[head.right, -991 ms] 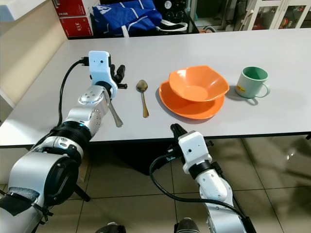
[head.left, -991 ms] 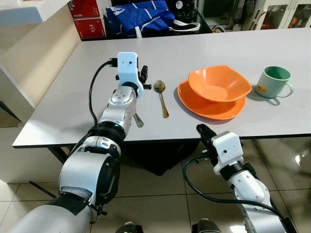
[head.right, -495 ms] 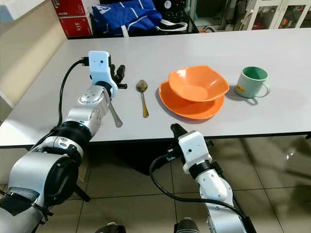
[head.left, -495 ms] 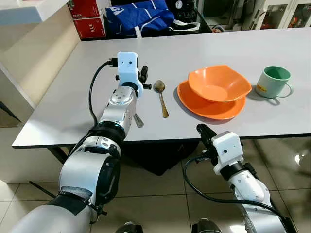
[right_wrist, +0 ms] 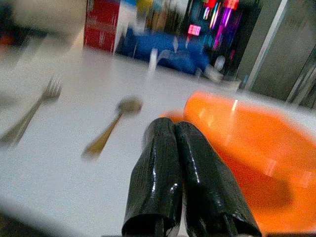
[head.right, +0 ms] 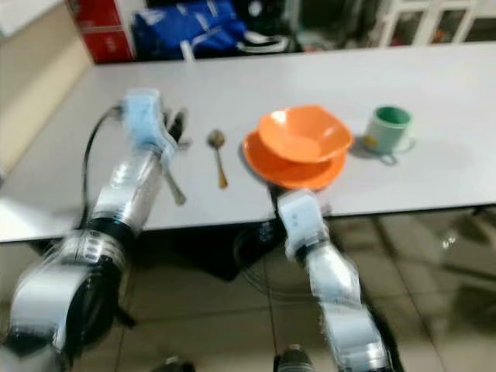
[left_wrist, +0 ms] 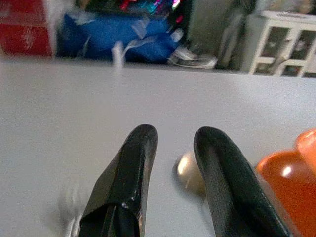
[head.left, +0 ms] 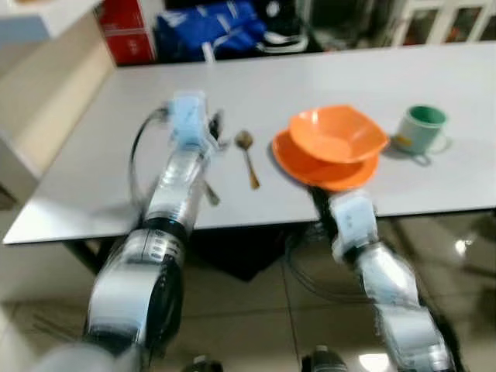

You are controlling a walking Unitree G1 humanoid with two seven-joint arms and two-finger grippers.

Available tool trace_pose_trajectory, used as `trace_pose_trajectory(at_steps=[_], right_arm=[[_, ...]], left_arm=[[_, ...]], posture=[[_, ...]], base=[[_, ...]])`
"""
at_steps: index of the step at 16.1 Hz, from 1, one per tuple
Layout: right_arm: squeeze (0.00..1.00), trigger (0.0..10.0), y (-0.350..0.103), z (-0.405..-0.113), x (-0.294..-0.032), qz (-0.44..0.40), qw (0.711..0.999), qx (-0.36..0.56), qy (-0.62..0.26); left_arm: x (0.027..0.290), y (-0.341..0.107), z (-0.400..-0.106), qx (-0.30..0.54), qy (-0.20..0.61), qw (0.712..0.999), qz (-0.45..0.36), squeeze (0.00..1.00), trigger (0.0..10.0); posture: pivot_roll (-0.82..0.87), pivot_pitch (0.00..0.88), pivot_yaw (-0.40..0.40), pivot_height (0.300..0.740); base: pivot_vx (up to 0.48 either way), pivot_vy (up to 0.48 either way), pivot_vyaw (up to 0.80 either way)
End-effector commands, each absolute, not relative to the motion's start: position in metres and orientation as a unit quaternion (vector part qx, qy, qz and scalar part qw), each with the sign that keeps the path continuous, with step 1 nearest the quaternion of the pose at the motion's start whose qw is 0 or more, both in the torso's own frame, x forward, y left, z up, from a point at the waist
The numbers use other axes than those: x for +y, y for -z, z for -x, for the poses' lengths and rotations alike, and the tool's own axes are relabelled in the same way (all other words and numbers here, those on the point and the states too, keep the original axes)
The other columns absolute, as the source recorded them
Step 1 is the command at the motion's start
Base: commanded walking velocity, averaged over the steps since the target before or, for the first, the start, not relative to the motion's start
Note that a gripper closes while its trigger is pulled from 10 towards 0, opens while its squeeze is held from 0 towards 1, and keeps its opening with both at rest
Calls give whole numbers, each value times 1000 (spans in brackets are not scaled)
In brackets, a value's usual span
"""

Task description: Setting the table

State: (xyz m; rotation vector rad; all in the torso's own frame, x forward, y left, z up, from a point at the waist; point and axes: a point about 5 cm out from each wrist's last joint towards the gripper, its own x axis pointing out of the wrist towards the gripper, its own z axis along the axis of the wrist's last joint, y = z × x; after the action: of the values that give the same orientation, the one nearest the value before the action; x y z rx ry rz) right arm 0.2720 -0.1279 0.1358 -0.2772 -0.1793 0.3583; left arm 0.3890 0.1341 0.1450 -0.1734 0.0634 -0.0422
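Observation:
An orange bowl [head.left: 337,133] rests in an orange plate [head.left: 319,169] on the grey table [head.left: 85,182]. A green mug [head.left: 418,127] stands to their right. Left of the plate lies a spoon [head.left: 247,155], and a fork [head.left: 209,191] lies partly under my left arm. My left gripper [left_wrist: 177,136] hovers low over the table beside the spoon's head [left_wrist: 190,170], its fingers apart and holding nothing. At the table's front edge, just before the plate, my right gripper [right_wrist: 175,129] is shut and empty. The eye views are blurred.
A blue bag [head.left: 205,27] and red boxes [head.left: 122,37] sit beyond the table's far edge. A pale counter [head.left: 39,15] stands at the far left. White cabinets [left_wrist: 286,44] are in the background. Tiled floor lies below the front edge.
The head camera has shifted and the picture has blurred. My right gripper has come up a little closer to the table's front edge by the plate. The tableware has not moved.

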Motion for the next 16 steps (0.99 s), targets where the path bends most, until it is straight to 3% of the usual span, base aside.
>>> trace_pose_trajectory(at_steps=[1, 9, 14, 16], right_arm=[[0, 10000, -128, -271, -127, 130, 972, -76, -180], [0, 10000, -136, -296, -123, 130, 974, -101, -155], [0, 10000, -120, -289, -130, 133, 976, -85, -148], [0, 10000, -118, -288, -128, 133, 976, -83, -150]], left_arm=[[143, -148, -390, 31, 6, 995, 98, 0, 10000], [142, -151, -389, 28, 17, 994, 100, 0, 10000], [143, -128, -354, 7, 81, 997, -2, 0, 10000], [147, -109, -341, 48, 69, 996, 29, 0, 10000]], posture=[[-227, 0, 82, 702], [-237, 0, 107, 702], [-231, 0, 109, 702], [-225, 0, 107, 702]], base=[[0, 0, 0], [0, 0, 0], [0, 0, 0], [0, 0, 0]])
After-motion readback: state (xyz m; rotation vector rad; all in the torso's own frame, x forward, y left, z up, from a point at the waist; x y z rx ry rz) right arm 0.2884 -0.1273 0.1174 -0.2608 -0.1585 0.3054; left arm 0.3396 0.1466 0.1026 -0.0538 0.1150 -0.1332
